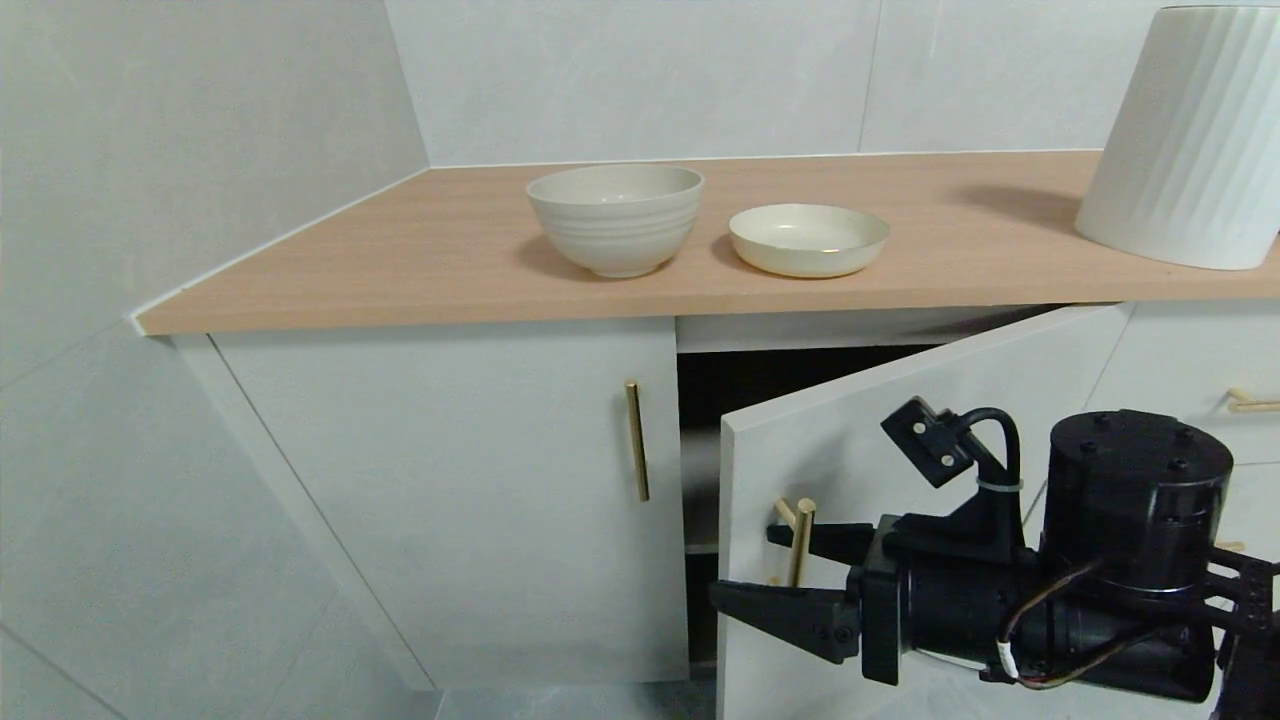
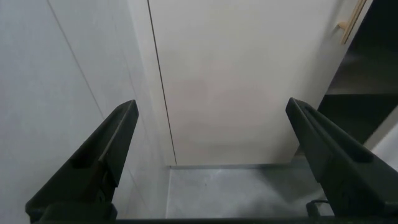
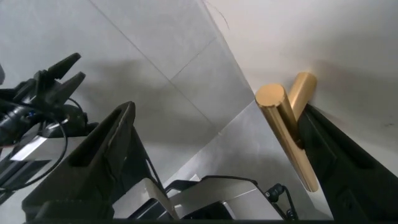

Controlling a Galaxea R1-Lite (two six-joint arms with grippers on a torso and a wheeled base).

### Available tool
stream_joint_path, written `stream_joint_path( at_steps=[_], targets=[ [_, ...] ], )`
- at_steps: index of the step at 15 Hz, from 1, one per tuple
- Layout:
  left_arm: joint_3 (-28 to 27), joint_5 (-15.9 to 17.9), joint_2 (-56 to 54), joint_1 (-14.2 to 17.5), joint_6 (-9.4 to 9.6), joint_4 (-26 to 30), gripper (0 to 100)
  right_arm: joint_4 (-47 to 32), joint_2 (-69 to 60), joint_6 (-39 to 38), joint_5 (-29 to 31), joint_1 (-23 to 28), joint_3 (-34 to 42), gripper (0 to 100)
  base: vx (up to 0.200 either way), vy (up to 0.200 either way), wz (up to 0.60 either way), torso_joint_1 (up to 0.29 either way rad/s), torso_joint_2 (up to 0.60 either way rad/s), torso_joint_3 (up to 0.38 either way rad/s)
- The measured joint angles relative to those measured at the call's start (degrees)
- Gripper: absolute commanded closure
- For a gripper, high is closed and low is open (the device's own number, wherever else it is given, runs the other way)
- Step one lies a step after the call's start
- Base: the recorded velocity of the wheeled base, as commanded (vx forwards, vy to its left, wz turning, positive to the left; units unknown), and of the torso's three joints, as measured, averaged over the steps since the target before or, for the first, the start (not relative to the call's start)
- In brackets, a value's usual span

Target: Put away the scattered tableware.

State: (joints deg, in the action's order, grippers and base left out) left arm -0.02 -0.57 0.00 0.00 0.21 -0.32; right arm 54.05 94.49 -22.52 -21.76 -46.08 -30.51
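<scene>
Bowl (image 1: 615,230) and shallow dish (image 1: 808,239) are both on the bench (image 1: 400,260), upright, side by side with a gap between them, bowl on the left. A white ribbed container (image 1: 1190,140) stands at the far right of the bench, well apart from both.

Below the bench, the left cabinet door (image 1: 450,500) is closed and the right cabinet door (image 1: 900,430) is swung partly open, with a dark interior behind it.

Right tool (image 1: 740,562) is at the open door's brass handle (image 1: 800,540). Its fingers are apart. The handle sits in the gap, up against one finger (image 3: 329,155), not clamped.

Left tool (image 2: 211,155) is low, facing the closed left door and the floor (image 2: 230,193), fingers wide apart with nothing between them.
</scene>
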Motion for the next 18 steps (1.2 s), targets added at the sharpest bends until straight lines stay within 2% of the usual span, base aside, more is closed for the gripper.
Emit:
stream_joint_path(
  at_steps=[2,5,8,11,14,16,18],
  targets=[
    [-1.73,2.56,0.02,0.0,-0.1,0.27,0,0.16,-0.59,0.0,-0.1,-0.11,0.41,0,0.0,0.0,0.0,0.0,0.0,0.0],
    [-11.72,17.48,2.41,-0.35,-2.3,6.45,0,0.46,-1.3,0.0,-0.27,-0.15,0.78,0,0.0,0.0,0.0,0.0,0.0,0.0],
    [-19.13,25.37,11.08,-0.66,-4.8,8.69,0,0.57,-1.66,0.02,-0.32,-0.17,0.94,0,0.0,0.0,0.0,0.0,0.0,0.0],
    [-26.89,30.43,25.54,-0.96,-6.11,9.02,0,0.61,-1.79,0.02,-0.33,-0.22,1.19,0,0.0,0.0,0.0,0.0,0.0,0.0],
    [-34.34,32.93,42.06,-2.61,-6.55,5.46,0,0.72,-1.77,0.05,-0.32,-0.33,1.41,0,0.0,0.0,0.0,0.0,0.0,0.0],
    [-37.1,33.8,53.0,-6.78,-8.33,-0.12,0,0.72,-1.77,0.02,-0.27,-0.55,1.55,0,0.0,0.0,0.0,0.0,0.0,0.0],
    [-37.07,34.21,62.62,-13.62,-12.28,-7.59,0,0.72,-1.77,0.05,-0.16,-0.85,1.61,0,0.0,0.0,0.0,0.0,0.0,0.0]
  ],
)
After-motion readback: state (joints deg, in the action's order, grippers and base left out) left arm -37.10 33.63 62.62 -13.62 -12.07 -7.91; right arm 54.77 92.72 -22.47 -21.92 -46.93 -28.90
